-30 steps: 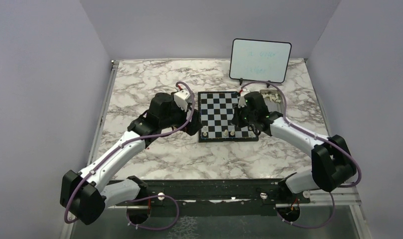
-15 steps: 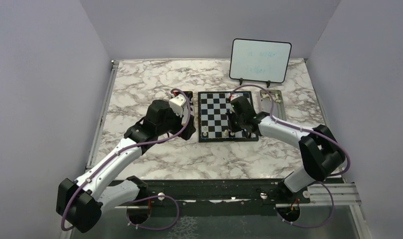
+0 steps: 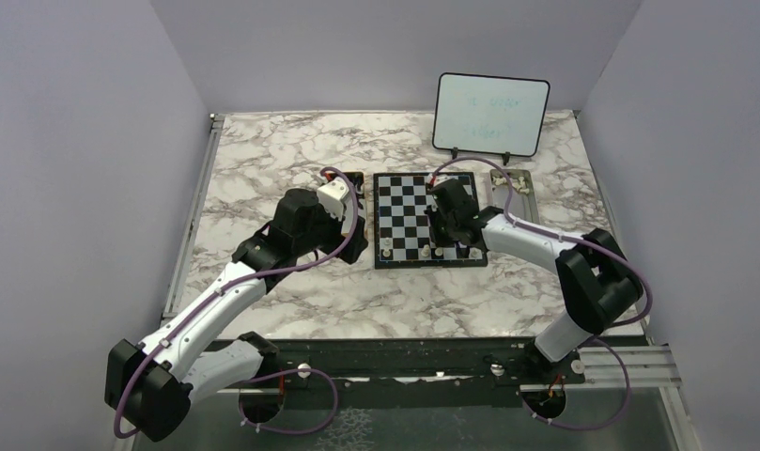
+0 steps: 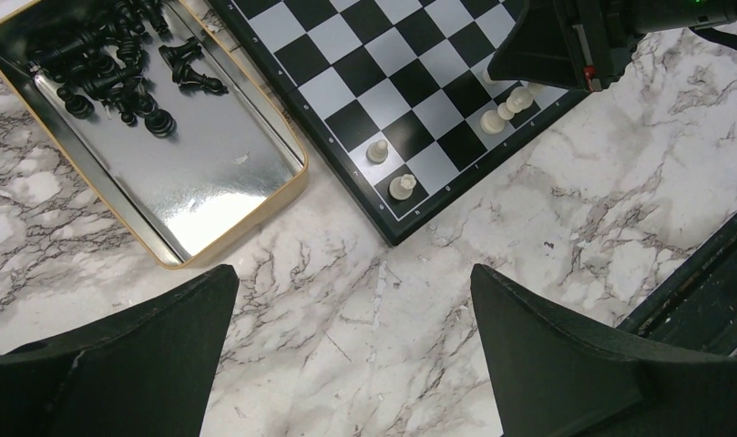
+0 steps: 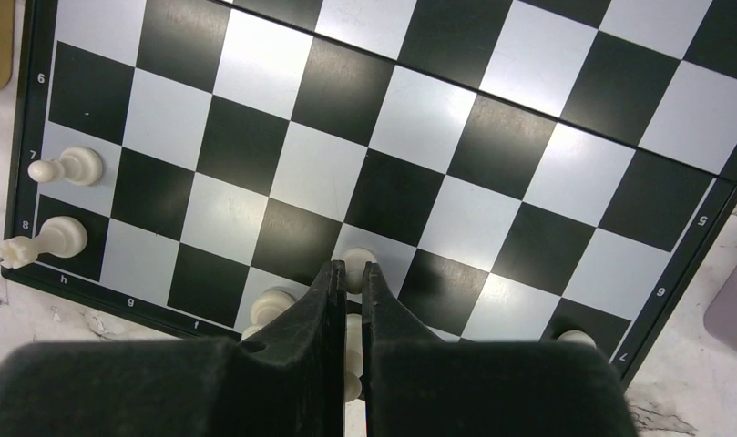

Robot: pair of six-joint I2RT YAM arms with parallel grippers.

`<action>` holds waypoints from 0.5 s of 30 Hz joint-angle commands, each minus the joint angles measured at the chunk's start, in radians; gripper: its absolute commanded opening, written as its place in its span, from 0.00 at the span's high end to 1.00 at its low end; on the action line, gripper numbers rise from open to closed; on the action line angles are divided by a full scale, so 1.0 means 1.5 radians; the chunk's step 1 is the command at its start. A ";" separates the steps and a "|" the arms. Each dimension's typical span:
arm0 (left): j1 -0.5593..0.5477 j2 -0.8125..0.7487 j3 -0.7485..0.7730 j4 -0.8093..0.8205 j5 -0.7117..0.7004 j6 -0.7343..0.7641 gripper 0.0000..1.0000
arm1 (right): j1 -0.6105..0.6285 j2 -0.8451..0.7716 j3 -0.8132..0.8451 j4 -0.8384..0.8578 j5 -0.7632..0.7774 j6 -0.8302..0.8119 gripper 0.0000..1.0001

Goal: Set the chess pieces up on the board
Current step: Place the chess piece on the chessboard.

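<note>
Glossy board (image 5: 419, 118), shiny metal tray (image 4: 209, 155)

The right arm (image 3: 535, 246) has come down lower over the board. Its hand (image 5: 349, 269) now stands over the board's near rows with a cream-white piece (image 5: 357, 255) between its fingers. The left arm (image 3: 235, 282) has drawn back toward the near left, so its hand (image 4: 353, 278) uncovers more of the gold-rimmed tray (image 4: 209, 173) on the desk.
</note>
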 commanded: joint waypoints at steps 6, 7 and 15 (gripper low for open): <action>0.002 -0.009 -0.008 0.013 -0.013 0.009 0.01 | 0.004 0.016 0.026 -0.041 0.018 0.010 0.91; 0.002 -0.010 -0.008 0.013 -0.013 0.009 0.01 | 0.004 0.017 0.027 -0.043 0.018 0.010 0.91; 0.002 -0.009 -0.008 0.013 -0.014 0.010 0.01 | 0.005 0.024 0.038 -0.051 0.012 0.011 0.84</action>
